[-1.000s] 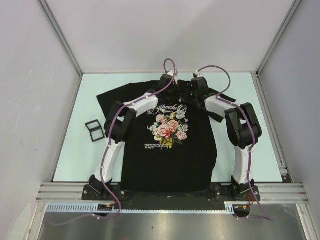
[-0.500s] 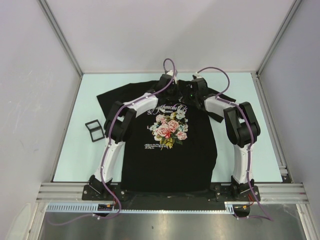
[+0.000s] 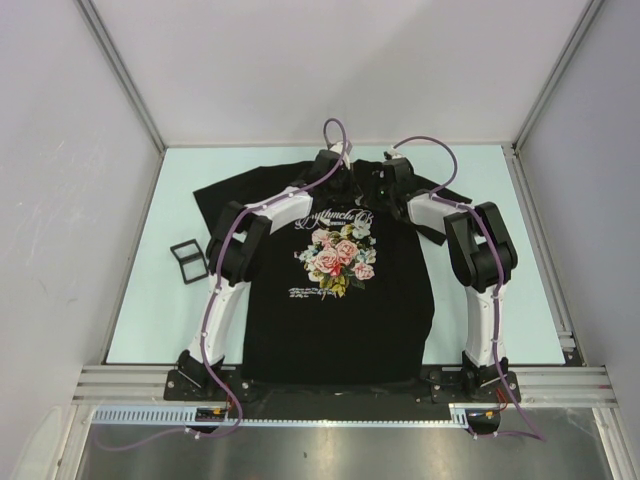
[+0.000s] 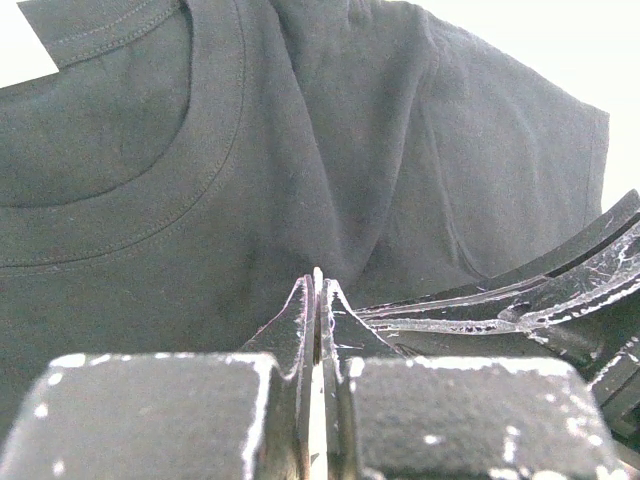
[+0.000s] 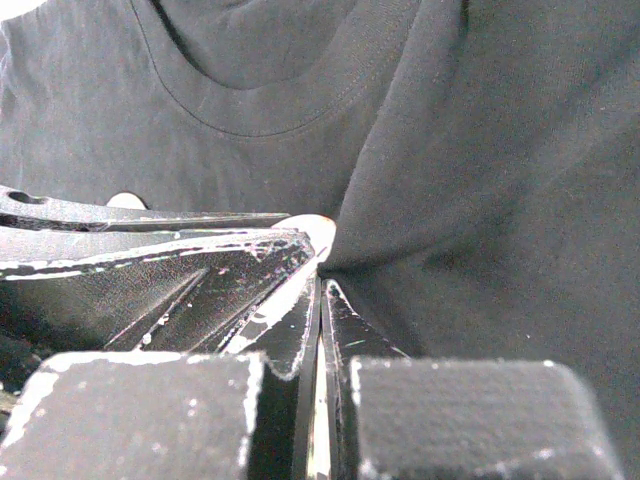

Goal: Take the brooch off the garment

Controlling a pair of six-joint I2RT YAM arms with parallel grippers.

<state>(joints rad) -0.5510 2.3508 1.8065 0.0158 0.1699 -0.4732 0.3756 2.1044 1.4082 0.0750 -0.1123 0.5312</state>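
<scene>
The garment [image 3: 340, 300] is a black T-shirt with a rose print, lying flat on the table. Both grippers meet just below its collar. My left gripper [image 3: 353, 180] is shut on a thin pale edge, the brooch [image 4: 318, 272]. In the right wrist view the brooch [image 5: 312, 230] shows as a small pale round piece at the left gripper's tip. My right gripper [image 3: 369, 183] is shut on a pucker of the garment's fabric [image 5: 480, 150] right beside the brooch. In the left wrist view the right gripper's fingers [image 4: 480, 305] reach in from the right.
A black rectangular frame [image 3: 187, 260] lies on the pale green table [image 3: 520, 290] left of the shirt. Grey walls enclose the table on three sides. The shirt's collar [image 4: 150, 200] lies just beyond the grippers.
Both wrists have edged slightly to the left by the collar. The shirt and the black frame have not moved.
</scene>
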